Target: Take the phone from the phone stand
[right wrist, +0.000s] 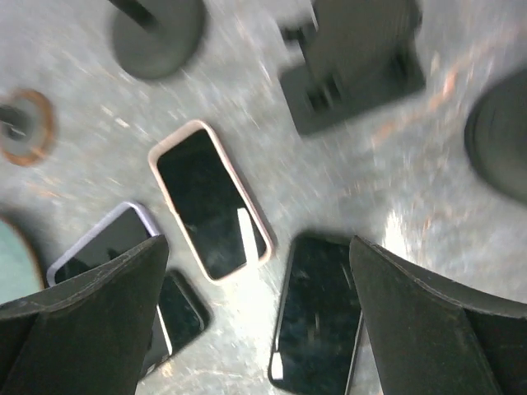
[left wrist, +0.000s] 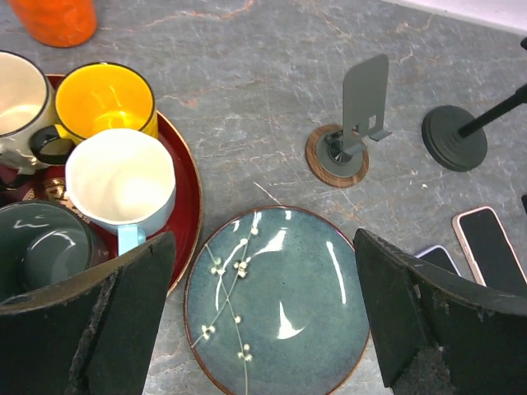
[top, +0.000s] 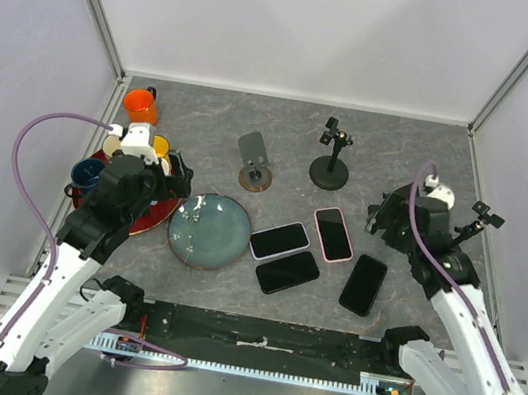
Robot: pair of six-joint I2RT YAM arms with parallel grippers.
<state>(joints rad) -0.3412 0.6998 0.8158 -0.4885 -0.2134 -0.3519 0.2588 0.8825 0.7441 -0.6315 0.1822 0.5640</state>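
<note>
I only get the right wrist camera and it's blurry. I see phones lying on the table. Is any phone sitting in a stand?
Observer: No. From above, the gray stand with the round wooden base holds nothing.
Operator: And the black stand with the pole?
Observer: The black stand has an empty clamp on top.
Operator: Where's my other arm?
Observer: The left gripper hangs open over by a blue plate and a red tray of cups.
</note>
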